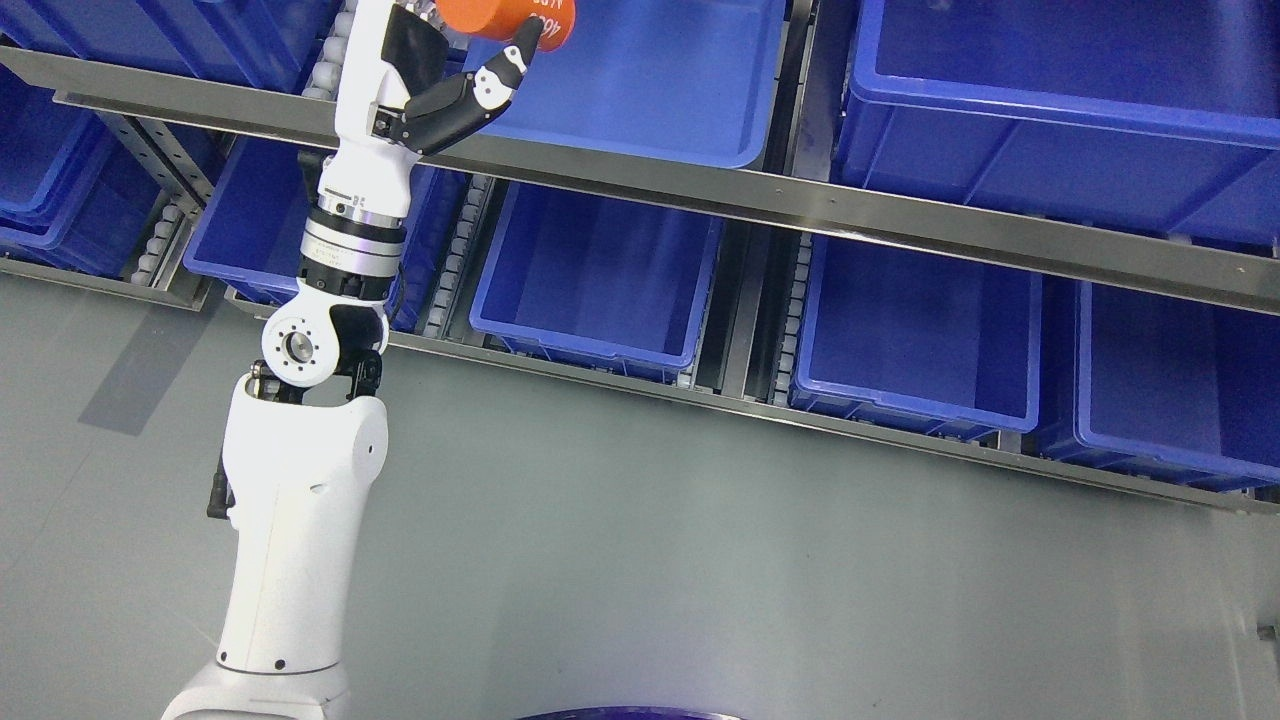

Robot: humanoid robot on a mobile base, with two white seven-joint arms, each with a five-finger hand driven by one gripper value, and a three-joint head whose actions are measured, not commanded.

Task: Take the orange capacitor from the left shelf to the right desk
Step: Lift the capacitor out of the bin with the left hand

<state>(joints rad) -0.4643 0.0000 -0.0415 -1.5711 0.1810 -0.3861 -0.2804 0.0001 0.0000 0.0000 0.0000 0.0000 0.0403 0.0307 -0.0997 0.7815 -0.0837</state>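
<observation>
- The shelf (760,205) is spanning the upper part of the view, its steel rails running on a slant from upper left down to the right, with roller tracks showing between the bays.
- Blue bins are sitting on it in two tiers: a large bin (1060,110) at the upper right, an upper middle bin (670,90), and a lower row that includes a middle bin (600,280) and a right bin (915,345).
- The grey floor (700,560) is filling the lower half of the view in front of the shelf.
- The left arm (300,520) is rising from the bottom left, white with a silver wrist joint, and reaching up over the shelf's front rail.
- The left robot hand (440,75) is sitting at the top edge, partly cut off by the frame, its black-and-white fingers (495,85) curling closed around the capacitor.
- The capacitor (505,18) is an orange cylinder with white print, partly cut off by the top edge; it is being held in that robot hand above the left rim of the upper middle bin.
</observation>
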